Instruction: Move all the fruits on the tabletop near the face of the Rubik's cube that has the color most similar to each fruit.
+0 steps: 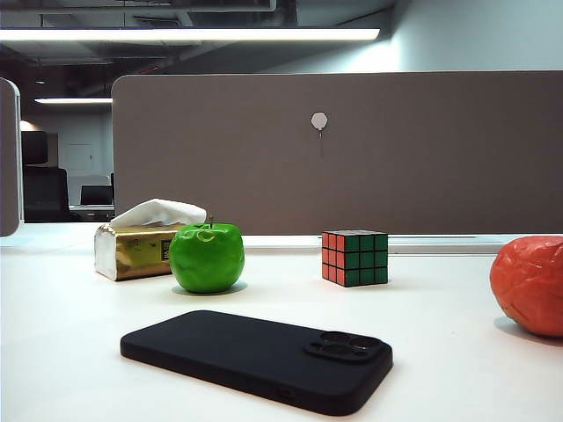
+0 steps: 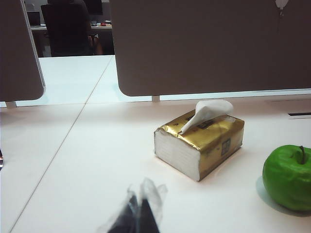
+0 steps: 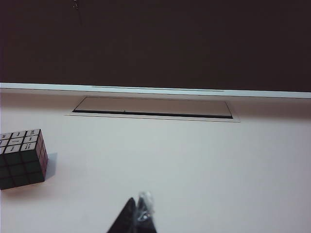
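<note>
Green and glossy, the plastic-looking apple [image 1: 207, 257] has a dark stem poking up and a dimpled top, sitting on the plain white tabletop [image 1: 457, 352] toward its left side, just in front and right of a gold foil tissue pack [image 1: 134, 251] with a white tissue sticking out. From the exterior view the two look like they're touching or nearly so, but the left wrist view shows a clear gap between them

The small 3x3 Rubik's cube [image 1: 355, 258] with black grid lines sits around the middle of the tabletop, closer to the far edge by the grey-brown divider panel [image 1: 352, 149]. Its red face is turned to the left toward the apple, and a green face points at the exterior camera, top is white. The orange-red round fruit [image 1: 530, 285] with bumpy, wrinkled skin is way over at the right edge, partly cut off, well apart from the cube

A matte black phone [image 1: 264, 356] lies camera-side up near the front edge

The left gripper [image 2: 138, 213] is held level well above bare tabletop near the tissue pack, fingertips pressed together with nothing in them. The right gripper [image 3: 137, 217] is also pinched closed and empty, over bare tabletop with the cube off to one side
</note>
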### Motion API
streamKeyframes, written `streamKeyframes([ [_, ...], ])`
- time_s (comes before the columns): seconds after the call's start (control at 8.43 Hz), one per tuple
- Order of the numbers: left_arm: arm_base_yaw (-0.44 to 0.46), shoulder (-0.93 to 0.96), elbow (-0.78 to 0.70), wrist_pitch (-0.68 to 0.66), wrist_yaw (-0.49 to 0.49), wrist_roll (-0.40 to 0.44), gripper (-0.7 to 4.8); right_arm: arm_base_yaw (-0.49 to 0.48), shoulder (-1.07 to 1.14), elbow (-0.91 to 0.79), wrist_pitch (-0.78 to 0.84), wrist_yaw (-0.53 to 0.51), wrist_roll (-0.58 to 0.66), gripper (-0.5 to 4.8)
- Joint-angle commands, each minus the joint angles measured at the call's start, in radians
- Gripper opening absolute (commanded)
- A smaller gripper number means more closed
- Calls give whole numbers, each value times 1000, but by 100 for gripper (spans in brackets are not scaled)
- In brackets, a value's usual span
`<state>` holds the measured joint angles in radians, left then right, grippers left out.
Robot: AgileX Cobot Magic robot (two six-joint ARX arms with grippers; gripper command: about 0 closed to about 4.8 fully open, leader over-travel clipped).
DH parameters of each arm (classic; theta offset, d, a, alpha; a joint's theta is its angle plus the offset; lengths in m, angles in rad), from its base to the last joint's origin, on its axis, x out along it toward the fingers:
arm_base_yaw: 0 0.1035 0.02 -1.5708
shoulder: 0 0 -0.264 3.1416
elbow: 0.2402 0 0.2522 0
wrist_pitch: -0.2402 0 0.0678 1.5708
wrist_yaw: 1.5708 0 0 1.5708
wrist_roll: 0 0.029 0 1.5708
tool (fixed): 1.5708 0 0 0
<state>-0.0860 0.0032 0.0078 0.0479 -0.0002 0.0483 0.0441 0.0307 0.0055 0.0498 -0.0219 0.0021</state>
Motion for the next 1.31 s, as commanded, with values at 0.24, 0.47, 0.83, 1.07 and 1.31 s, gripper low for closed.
streamKeyframes([
  [0.24,2,0,3,13,4,-3,-6,1,0,0,10,2,-3,-1],
  [0.47,1,0,3,14,4,-4,-6,1,0,0,10,1,-3,-1],
  [0.83,1,0,5,32,119,-158,-6,1,0,18,121,90,-2,-1],
  [1.07,1,0,6,60,187,-157,-6,2,0,50,98,76,-3,-1],
  [1.31,1,0,22,64,219,-157,-6,2,0,93,54,68,-3,-1],
])
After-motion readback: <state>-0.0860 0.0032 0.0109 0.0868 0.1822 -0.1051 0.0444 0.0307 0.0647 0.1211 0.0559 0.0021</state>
